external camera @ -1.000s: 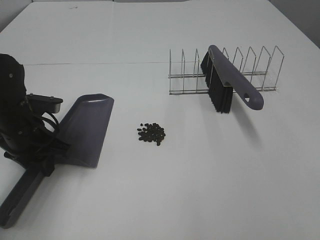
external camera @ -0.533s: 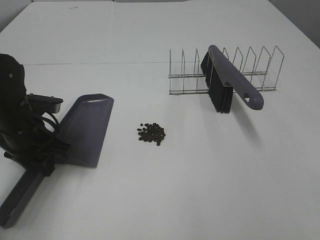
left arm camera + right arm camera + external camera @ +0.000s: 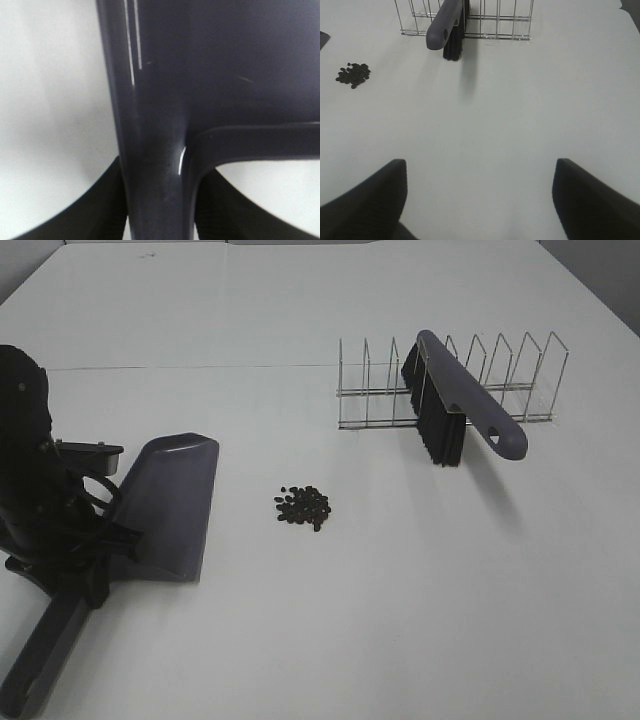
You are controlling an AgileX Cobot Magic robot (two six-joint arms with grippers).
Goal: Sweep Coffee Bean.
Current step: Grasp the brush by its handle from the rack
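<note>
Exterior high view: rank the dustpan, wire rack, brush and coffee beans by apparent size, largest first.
1. dustpan
2. wire rack
3. brush
4. coffee beans

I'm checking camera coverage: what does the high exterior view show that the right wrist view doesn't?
Only the exterior view: the left gripper clamped on the handle of the dark grey plastic dustpan. Only the right wrist view: the right gripper, jaws open. Both: the cluster of dark coffee beans, the grey black-bristled brush resting in the wire rack, the white table.
</note>
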